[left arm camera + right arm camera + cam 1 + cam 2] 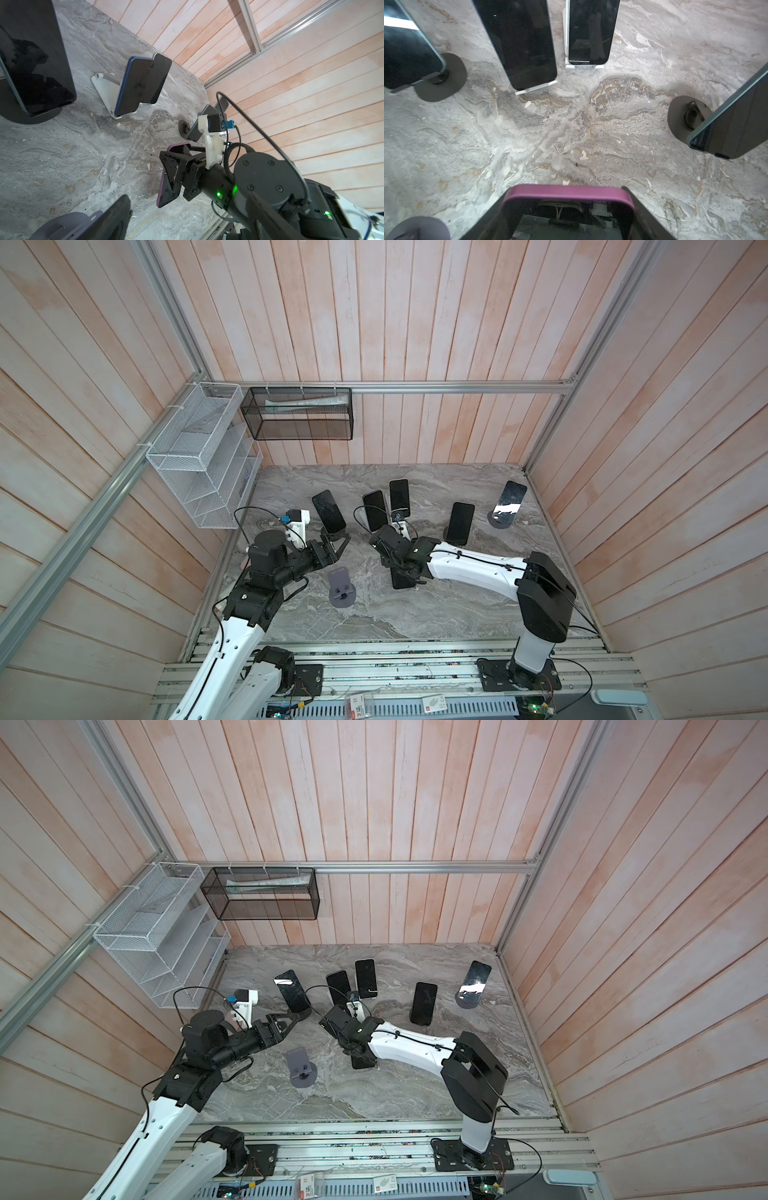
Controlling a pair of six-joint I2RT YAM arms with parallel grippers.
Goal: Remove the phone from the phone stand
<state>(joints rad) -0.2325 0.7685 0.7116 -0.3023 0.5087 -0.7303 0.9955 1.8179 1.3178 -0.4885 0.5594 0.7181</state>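
right gripper (405,570) clamps purple-cased black phone (566,194) | left gripper (338,547) almost fully open, empty | next: arm should lay it flat, clear of grey round-based plastic stand (341,591), before releasing

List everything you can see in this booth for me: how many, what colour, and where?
phones on stands: five, dark screens, spread across the back half of the tabletop
purple-cased phone: one, off any stand, in the right gripper
empty stand: one, grey, front-left of the middle
tabletop: one, grey marble
white wire basket: one, on the left wall
black mesh basket: one, on the back wall
pale tube: one, inside the black mesh basket
left gripper: one, black, in the air in front of the leftmost phone
right gripper: one, black, shut on the purple-cased phone
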